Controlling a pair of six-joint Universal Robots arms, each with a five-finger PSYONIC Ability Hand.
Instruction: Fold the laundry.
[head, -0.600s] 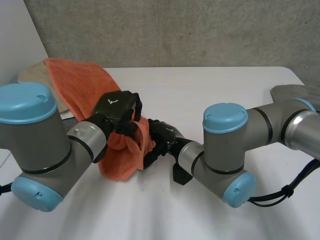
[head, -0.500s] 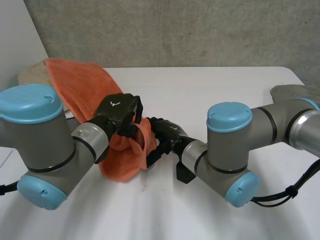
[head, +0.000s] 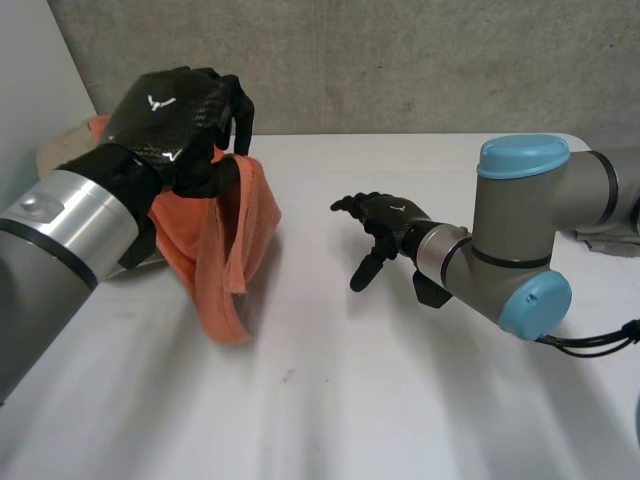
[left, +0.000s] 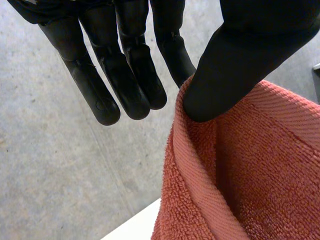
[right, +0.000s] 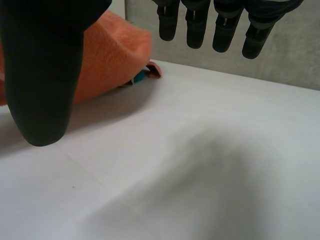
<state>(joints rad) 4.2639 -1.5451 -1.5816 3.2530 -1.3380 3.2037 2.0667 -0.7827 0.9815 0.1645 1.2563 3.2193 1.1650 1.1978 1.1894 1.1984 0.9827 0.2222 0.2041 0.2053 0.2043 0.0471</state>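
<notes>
- The orange towel (head: 235, 230), terry with a flat woven hem, hangs bunched in long folds over the table's (head: 330, 400) left side, and its lower end reaches the tabletop.
- The left hand (head: 175, 110) is high above the table, thumb clamped on the hem, seemingly against a finger.
- The right hand (head: 385, 215) hovers over the table's middle, fingers loosely spread and holding nothing.

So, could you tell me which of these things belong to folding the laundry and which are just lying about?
In the job: orange towel, pinched in the raised left hand; right hand, open above the table.
Lying about: beige cloth behind the towel; grey cloth at the table's right edge; both perhaps later laundry.
</notes>
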